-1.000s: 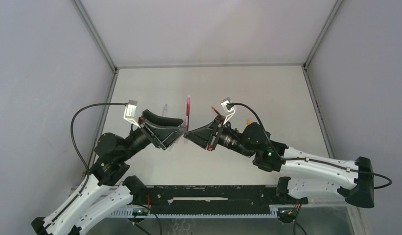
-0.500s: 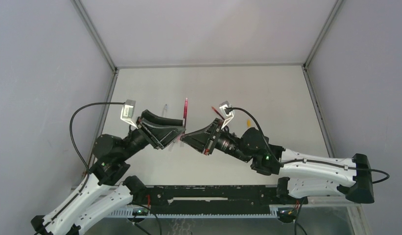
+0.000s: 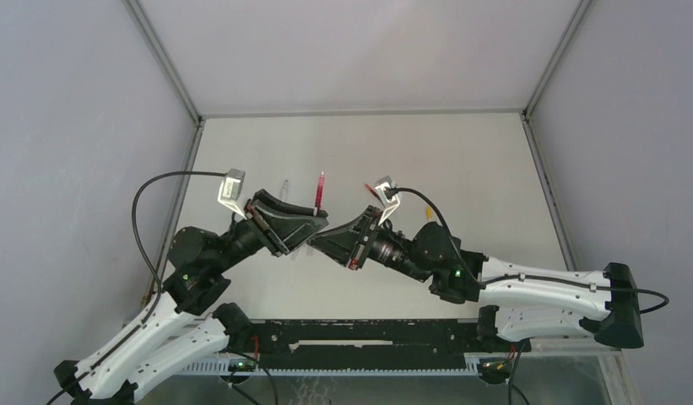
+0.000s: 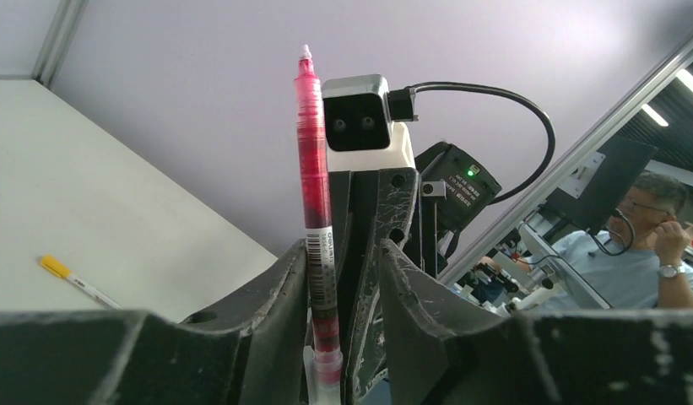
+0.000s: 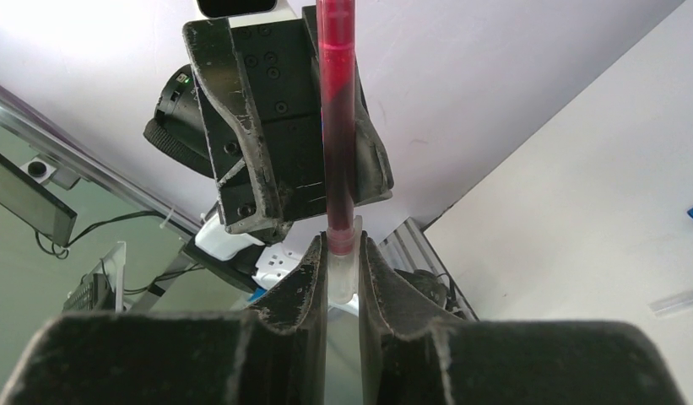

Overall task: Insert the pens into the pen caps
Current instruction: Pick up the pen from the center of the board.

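Barcode label, print unreadable, on the red pen point(image 4: 313, 169); right hand point(image 5: 342, 246) pinches its base, left hand point(image 4: 343, 253) half-open around it.

Bright, even, diffuse light from above fills the white enclosure, casting only faint soft shadows on the table point(image 3: 461, 152); the overhead view is sharp, while both wrist views blur the dark gripper fingers point(image 4: 267, 304) nearest the lens, render the red pen point(image 4: 313, 211) crisp, and show pale glare on the wall point(image 5: 98, 34).
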